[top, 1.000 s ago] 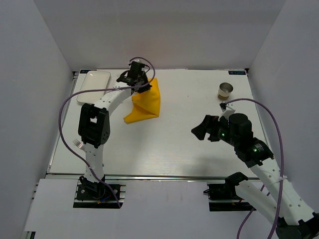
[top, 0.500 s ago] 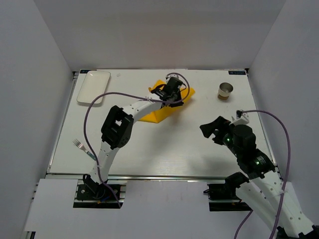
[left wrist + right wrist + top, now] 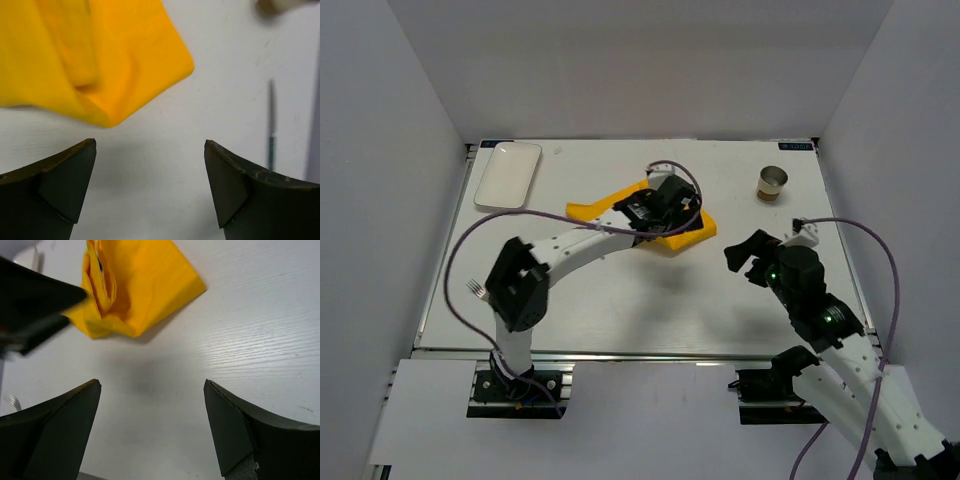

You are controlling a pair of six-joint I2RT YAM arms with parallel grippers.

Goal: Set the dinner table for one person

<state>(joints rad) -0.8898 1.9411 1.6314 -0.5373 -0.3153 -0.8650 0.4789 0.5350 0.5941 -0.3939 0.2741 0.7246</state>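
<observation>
Top external view. The large white rectangular dinner table, flat, faintly grained and edged with a metal rail, fills the floor of a white-walled enclosure. A small white rounded-rectangle plate sits in the far left corner, showing plain glossy white. A short cylindrical metal cup stands upright near the far right corner; its contents cannot be told at this size. A silver metal fork lies near the left edge. A soft yellow cloth, folded and creased, lies at the middle of the far half. The left gripper is directly over the cloth. The right gripper is over bare tabletop to the right of the cloth, well apart from the cup.

Left wrist view. Both dark fingers stand wide apart, with only white tabletop between them. The cloth lies just beyond the tips, touching neither. A thin dark streak at right is too blurred to identify.

Right wrist view. The fingers are spread wide over grained tabletop, holding nothing. The cloth lies ahead, with layered edges at its left side.
</observation>
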